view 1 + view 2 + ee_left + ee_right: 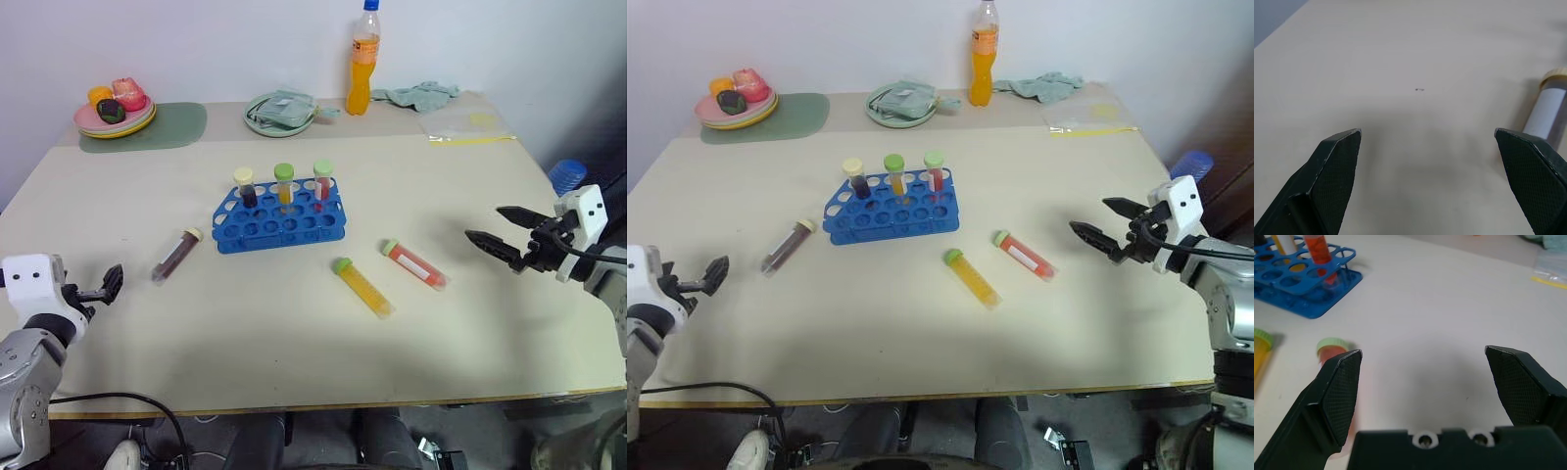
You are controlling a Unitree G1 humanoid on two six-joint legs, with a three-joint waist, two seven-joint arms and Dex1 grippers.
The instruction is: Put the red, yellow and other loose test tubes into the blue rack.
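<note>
Blue rack [279, 217] holds three upright capped tubes.

1. The blue rack [279, 219] is set near the middle of the table, its top a grid of round holes. Three capped tubes are held upright in its far row.
2. The maroon tube [176, 255], pale-capped, is laid flat to the left of the rack.
3. The yellow tube [362, 287], green-capped, is laid flat in front of the rack's right end.
4. The red tube [415, 264], green-capped, is laid flat just right of the yellow tube, apart from it.
</note>
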